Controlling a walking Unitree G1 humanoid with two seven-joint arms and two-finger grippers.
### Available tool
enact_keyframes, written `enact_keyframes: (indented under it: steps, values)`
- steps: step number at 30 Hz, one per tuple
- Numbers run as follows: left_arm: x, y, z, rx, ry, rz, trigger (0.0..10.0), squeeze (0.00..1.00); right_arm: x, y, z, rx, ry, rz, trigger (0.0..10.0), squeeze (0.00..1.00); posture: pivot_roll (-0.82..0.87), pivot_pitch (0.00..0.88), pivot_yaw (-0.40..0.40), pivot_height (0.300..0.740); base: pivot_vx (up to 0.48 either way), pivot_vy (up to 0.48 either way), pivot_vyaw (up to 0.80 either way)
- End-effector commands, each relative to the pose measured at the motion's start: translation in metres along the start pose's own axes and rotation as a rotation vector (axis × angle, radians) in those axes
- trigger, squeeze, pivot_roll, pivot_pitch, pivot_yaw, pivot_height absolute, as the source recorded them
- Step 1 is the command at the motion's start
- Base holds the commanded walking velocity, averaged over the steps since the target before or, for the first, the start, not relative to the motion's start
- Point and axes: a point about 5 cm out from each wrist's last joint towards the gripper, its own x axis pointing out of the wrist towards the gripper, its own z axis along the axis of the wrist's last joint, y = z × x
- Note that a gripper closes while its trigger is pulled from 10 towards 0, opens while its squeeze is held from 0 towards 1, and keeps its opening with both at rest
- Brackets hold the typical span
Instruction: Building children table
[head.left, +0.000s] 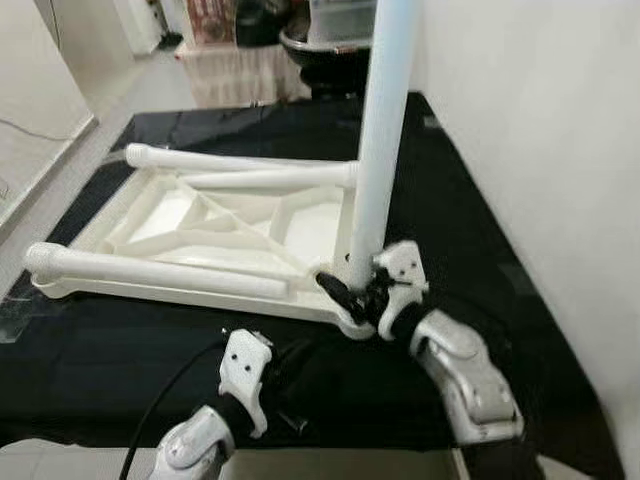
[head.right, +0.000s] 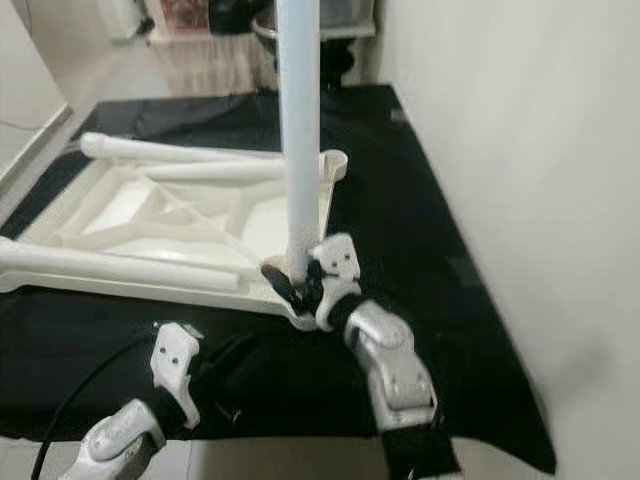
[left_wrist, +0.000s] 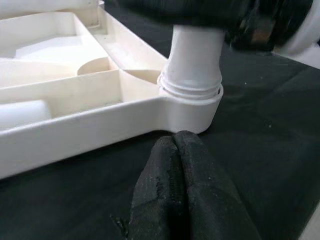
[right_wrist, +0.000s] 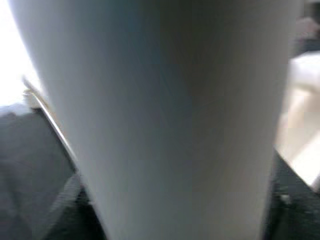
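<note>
A white plastic table top (head.left: 190, 287) lies upside down on a black mat (head.left: 470, 200). One white leg (head.left: 385, 120) stands upright in the near right corner socket (left_wrist: 192, 107). My right gripper (head.left: 360, 290) is shut around the base of this leg, which looms close in the right wrist view (right_wrist: 165, 120). Three loose legs rest on the underside: one along the front edge (head.left: 150, 268) and two at the back (head.left: 200, 158). My left gripper (left_wrist: 175, 142) is shut with nothing in it, resting low over the mat just short of that corner socket.
A white wall (head.left: 540, 120) runs close along the right side of the mat. A black cable (head.left: 160, 410) trails from my left arm. A dark basin (head.left: 320, 50) and a cloth-covered stand (head.left: 240, 70) sit beyond the mat's far end. Pale floor (head.left: 60, 130) lies to the left.
</note>
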Motion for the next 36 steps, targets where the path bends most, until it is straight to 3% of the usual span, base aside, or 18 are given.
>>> enact_keyframes:
  steps: [1, 2, 3, 4, 8, 14, 18, 20, 21, 22, 23, 24, 36]
  values:
    - [-0.003, -0.001, -0.004, -0.013, 0.021, 0.001, 10.0, 0.0, 0.003, 0.001, 0.005, -0.014, -0.013, 0.108, 10.0, 1.0, -0.02, 0.153, 0.042, 0.74, 0.0, 0.0, 0.0]
    - [-0.003, -0.001, -0.004, -0.012, 0.021, 0.001, 10.0, 0.0, 0.003, -0.002, 0.009, -0.059, -0.004, 0.195, 10.0, 0.35, -0.01, 0.151, 0.042, 0.74, 0.0, 0.0, 0.0]
    - [-0.003, -0.001, -0.004, -0.012, 0.021, 0.001, 10.0, 0.0, 0.003, -0.002, 0.009, -0.059, -0.004, 0.195, 10.0, 0.35, -0.01, 0.151, 0.042, 0.74, 0.0, 0.0, 0.0]
    - [-0.003, -0.001, -0.004, -0.01, 0.021, 0.001, 10.0, 0.0, 0.002, -0.004, 0.01, -0.085, 0.013, 0.257, 10.0, 0.0, -0.01, 0.151, 0.042, 0.74, 0.0, 0.0, 0.0]
    - [-0.005, -0.004, -0.004, -0.005, 0.032, -0.015, 10.0, 0.0, 0.005, -0.009, 0.013, -0.067, 0.063, 0.488, 10.0, 0.0, 0.02, 0.157, 0.037, 0.74, 0.0, 0.0, 0.0]
    - [-0.01, -0.009, -0.002, -0.003, 0.034, -0.025, 10.0, 0.0, 0.015, -0.014, 0.02, -0.045, 0.097, 0.666, 10.0, 0.0, 0.05, 0.173, 0.031, 0.74, 0.0, 0.0, 0.0]
    - [-0.012, -0.01, -0.001, 0.0, 0.034, -0.023, 10.0, 0.0, 0.02, -0.018, 0.022, -0.051, 0.105, 0.675, 9.8, 0.0, 0.07, 0.182, 0.032, 0.74, 0.0, 0.0, 0.0]
    - [-0.014, -0.011, 0.0, 0.004, 0.04, -0.029, 10.0, 0.0, 0.024, -0.022, 0.022, -0.04, 0.112, 0.672, 9.2, 0.0, 0.08, 0.192, 0.037, 0.74, 0.0, 0.0, 0.0]
    - [-0.017, -0.013, 0.002, 0.012, 0.045, -0.033, 10.0, 0.0, 0.026, -0.025, 0.021, -0.034, 0.123, 0.669, 8.8, 0.0, 0.1, 0.207, 0.041, 0.74, 0.0, 0.0, 0.0]
    - [-0.021, -0.013, 0.003, 0.023, 0.054, -0.035, 10.0, 0.0, 0.027, -0.028, 0.02, -0.029, 0.134, 0.667, 2.7, 0.0, 0.11, 0.221, 0.049, 0.74, 0.0, 0.0, 0.0]
    - [-0.021, -0.013, 0.003, 0.023, 0.054, -0.035, 10.0, 0.0, 0.027, -0.028, 0.02, -0.029, 0.134, 0.667, 2.7, 0.0, 0.11, 0.221, 0.049, 0.74, 0.0, 0.0, 0.0]
    - [-0.025, -0.013, 0.005, 0.025, 0.06, -0.027, 10.0, 0.0, 0.028, -0.03, 0.019, -0.025, 0.143, 0.665, 0.0, 0.0, 0.12, 0.233, 0.055, 0.74, 0.0, 0.0, 0.0]
    - [-0.038, -0.015, 0.009, -0.014, 0.073, -0.039, 10.0, 0.0, 0.027, -0.038, 0.021, -0.048, 0.134, 0.656, 0.0, 0.0, 0.12, 0.284, 0.08, 0.74, 0.0, 0.0, 0.0]
